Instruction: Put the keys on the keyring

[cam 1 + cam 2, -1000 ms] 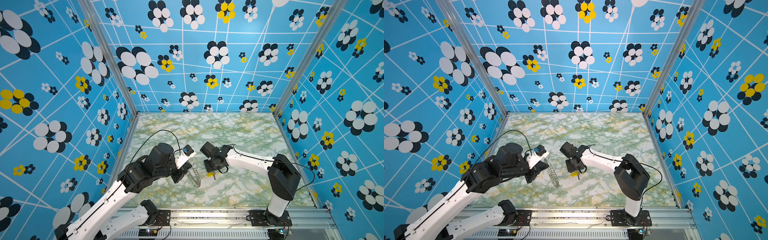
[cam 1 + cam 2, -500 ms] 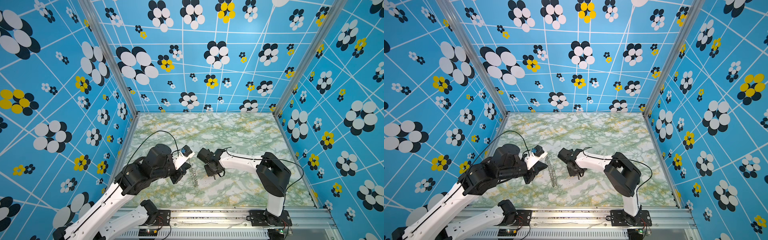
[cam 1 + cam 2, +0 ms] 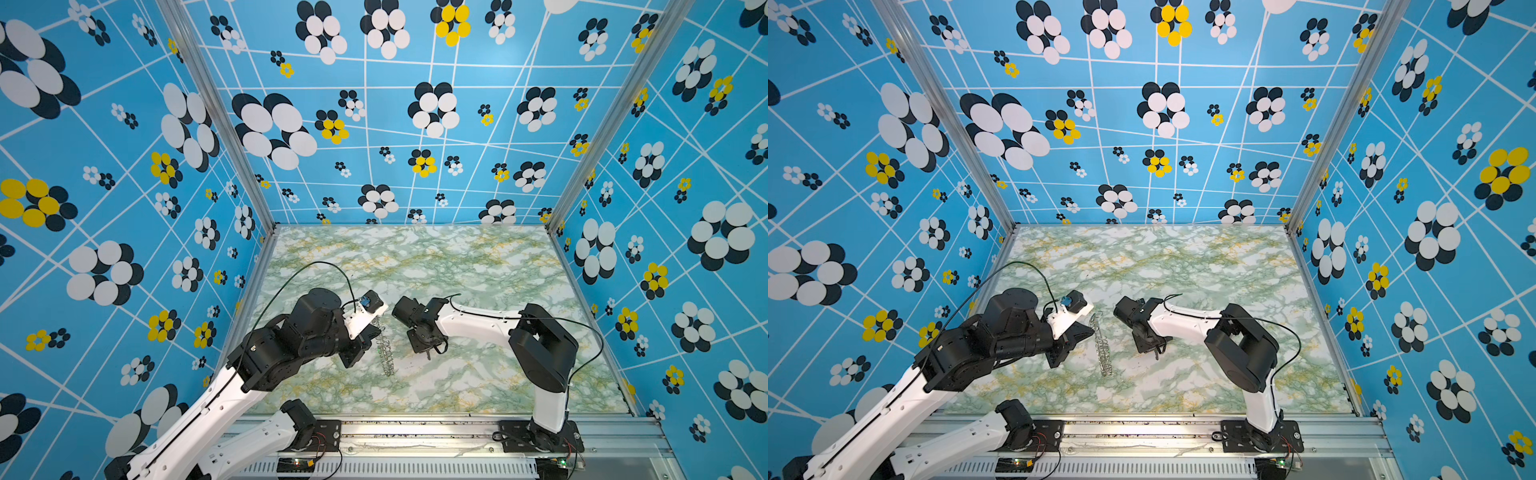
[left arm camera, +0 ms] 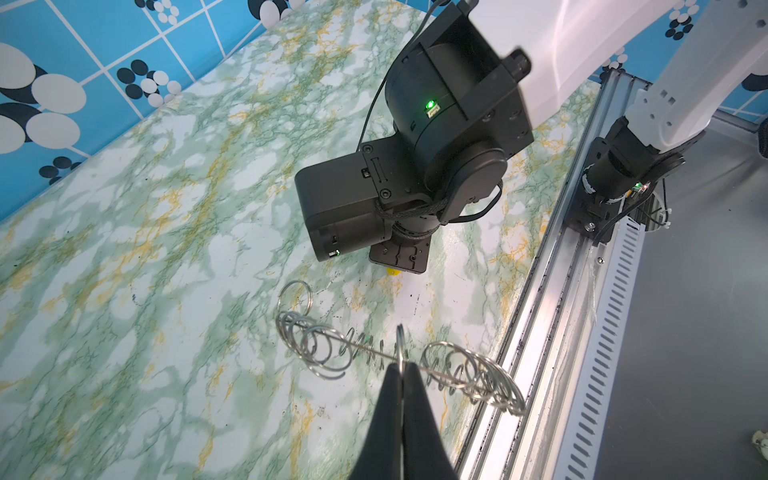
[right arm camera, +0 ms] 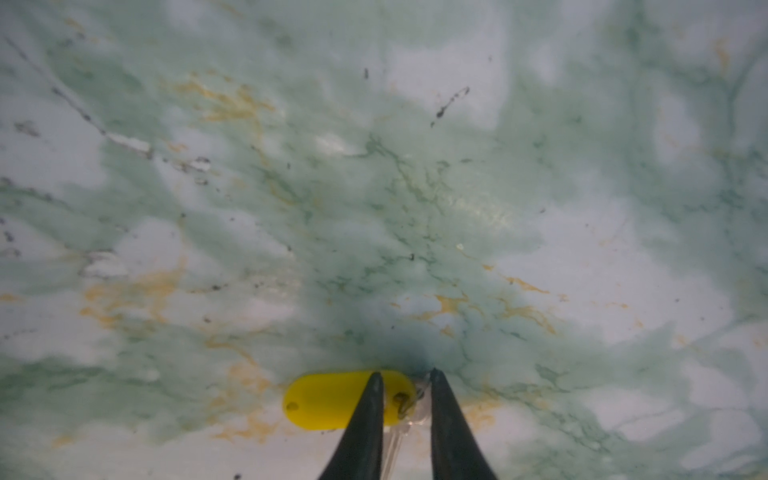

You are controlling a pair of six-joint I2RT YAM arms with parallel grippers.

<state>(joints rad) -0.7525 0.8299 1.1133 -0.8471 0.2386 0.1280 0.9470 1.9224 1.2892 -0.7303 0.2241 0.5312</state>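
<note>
The keyring [image 4: 365,353] shows edge-on as a thin grey band strung with many silver wire loops, and it hangs in the air above the marble table [image 3: 478,266]. It also shows in both top views [image 3: 385,349] [image 3: 1103,351]. My left gripper [image 4: 401,366] is shut on its rim near the middle. A yellow key [image 5: 328,401] lies flat on the table. My right gripper [image 5: 403,374] points down at it, its fingers still apart. The key's looped end and small metal ring lie between them, and one fingertip [image 5: 374,382] crosses the tag. A sliver of that key [image 4: 392,272] shows under the right gripper.
The right arm's wrist [image 4: 415,174] hangs close beyond the keyring. An aluminium rail [image 3: 415,430] with both arm bases runs along the table's front edge. Blue flowered walls [image 3: 124,249] close in the other three sides.
My right gripper has come down over the yellow key, which now hides under it in the top views, and its fingers have narrowed. The left gripper has kept hold of the keyring, shifting slightly.
</note>
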